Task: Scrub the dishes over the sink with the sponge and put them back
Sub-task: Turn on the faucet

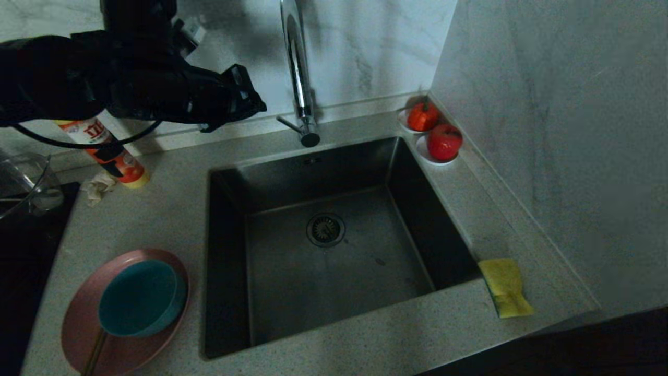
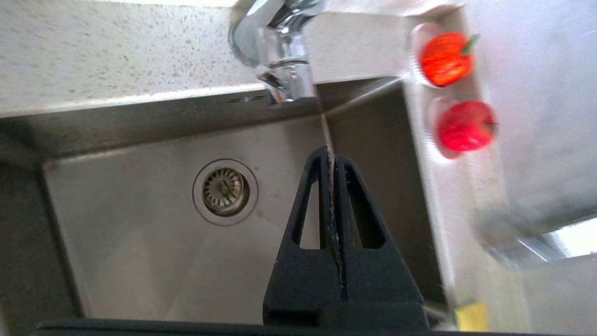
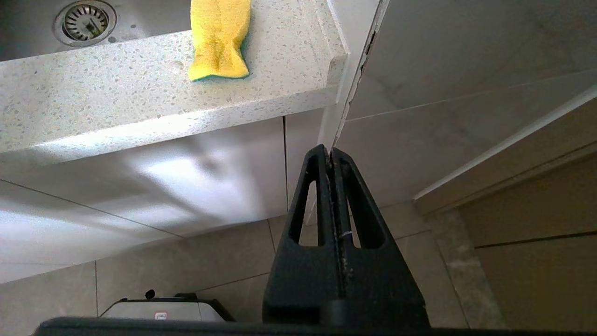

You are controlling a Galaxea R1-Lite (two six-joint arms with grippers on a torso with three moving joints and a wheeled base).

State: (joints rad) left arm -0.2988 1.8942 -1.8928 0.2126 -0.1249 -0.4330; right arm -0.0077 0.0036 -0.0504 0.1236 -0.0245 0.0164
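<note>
A pink plate (image 1: 78, 326) lies on the counter left of the sink (image 1: 229, 250). On it sit a teal bowl (image 1: 138, 297) and wooden chopsticks (image 1: 95, 352). The yellow sponge (image 1: 505, 287) lies on the counter at the sink's right front corner, also seen as sponge (image 3: 219, 37) in the right wrist view. My left gripper (image 1: 245, 99) hangs high over the sink's back left corner, near the faucet (image 1: 298, 73). It is shut and empty (image 2: 332, 156), looking down at the drain (image 2: 225, 191). My right gripper (image 3: 330, 154) is shut and empty, parked above and just out past the counter's front edge.
Two red fruits on white saucers (image 1: 422, 116) (image 1: 444, 142) sit in the back right corner by the wall. A red and white bottle (image 1: 112, 151), a crumpled scrap (image 1: 99, 185) and a glass container (image 1: 23, 183) stand at the left.
</note>
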